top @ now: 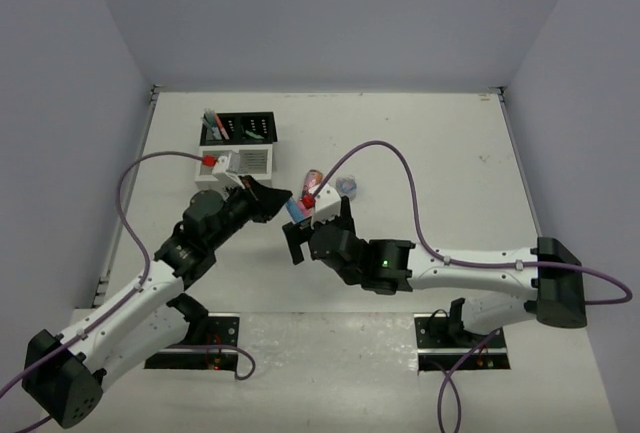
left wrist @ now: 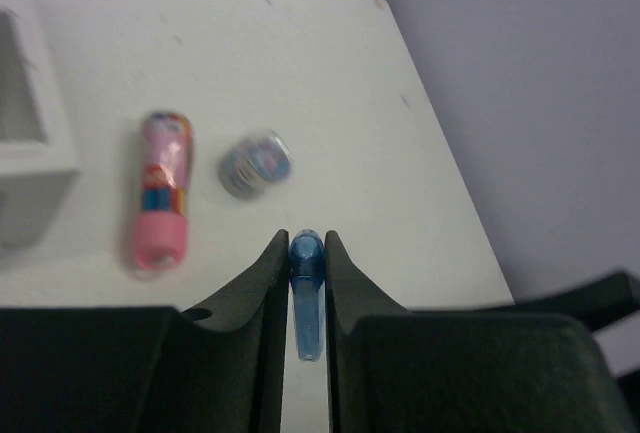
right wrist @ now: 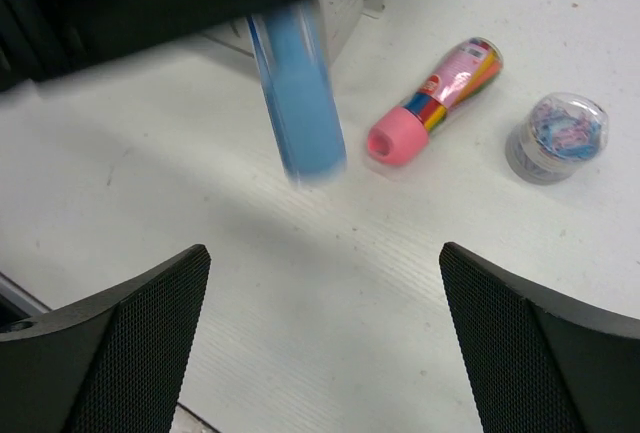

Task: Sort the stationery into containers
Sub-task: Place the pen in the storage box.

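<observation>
The left gripper (left wrist: 306,245) is pinching a short blue capsule-shaped piece (left wrist: 307,303) between its two fingers. Its jaws are drawn in tight on the piece's sides, and the rounded tip is poking out just past the fingertips. It is holding the piece over the middle of the tabletop (top: 450,143), clear of the surface as far as I can tell. The right gripper (right wrist: 320,338) is sitting just beside it, on the side of the near edge, with its jaws spread wide and nothing between them. From its wrist view the blue piece is showing blurred ahead of the parted fingers (right wrist: 130,333).

Just beyond the two grippers, a pink patterned tube (left wrist: 160,188) with a pink cap is lying on the tabletop. A small round grey-blue roll (left wrist: 257,164) is sitting just to its right, close but not touching. The desk organiser (top: 238,145) is standing toward the far left corner. Its black slotted rack (top: 243,127) is on the far side, with thin pens (top: 212,121) standing at its left end, and its white slatted box (top: 250,161) is on the near side, near the tube.
</observation>
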